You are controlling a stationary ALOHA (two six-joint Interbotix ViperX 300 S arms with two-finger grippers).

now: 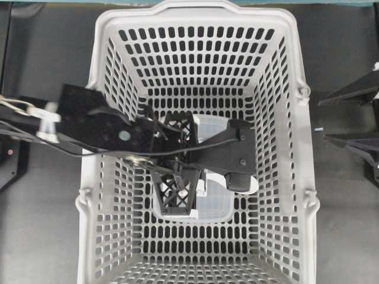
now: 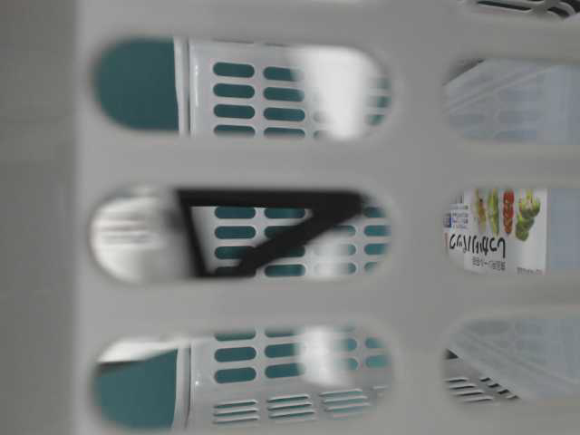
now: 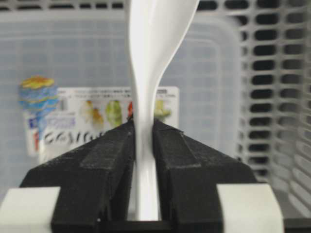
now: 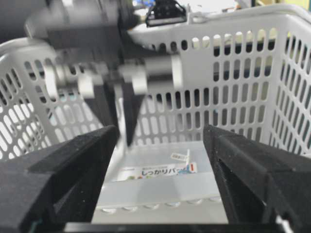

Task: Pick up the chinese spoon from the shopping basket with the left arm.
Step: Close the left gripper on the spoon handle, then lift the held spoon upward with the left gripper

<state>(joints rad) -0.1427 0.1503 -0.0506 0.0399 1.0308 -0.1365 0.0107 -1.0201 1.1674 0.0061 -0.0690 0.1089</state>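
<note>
The chinese spoon (image 3: 151, 53) is glossy white, and its narrow handle is clamped between the black jaws of my left gripper (image 3: 145, 132), which is shut on it. The wider part of the spoon runs up out of the left wrist view. From above, the left arm (image 1: 95, 124) reaches in from the left, with the left gripper (image 1: 180, 157) at the middle of the pale grey shopping basket (image 1: 303, 118). The gripper and its camera hide only part of the spoon there. My right gripper (image 1: 324, 120) stays outside the basket on the right, and its jaws (image 4: 160, 131) are open and empty.
A clear rectangular labelled container (image 1: 216, 204) lies on the basket floor under the left gripper, and its label (image 3: 97, 116) shows behind the jaws. Slotted basket walls (image 4: 233, 87) surround the gripper. The table-level view looks through a wall slot at a black finger (image 2: 272, 227).
</note>
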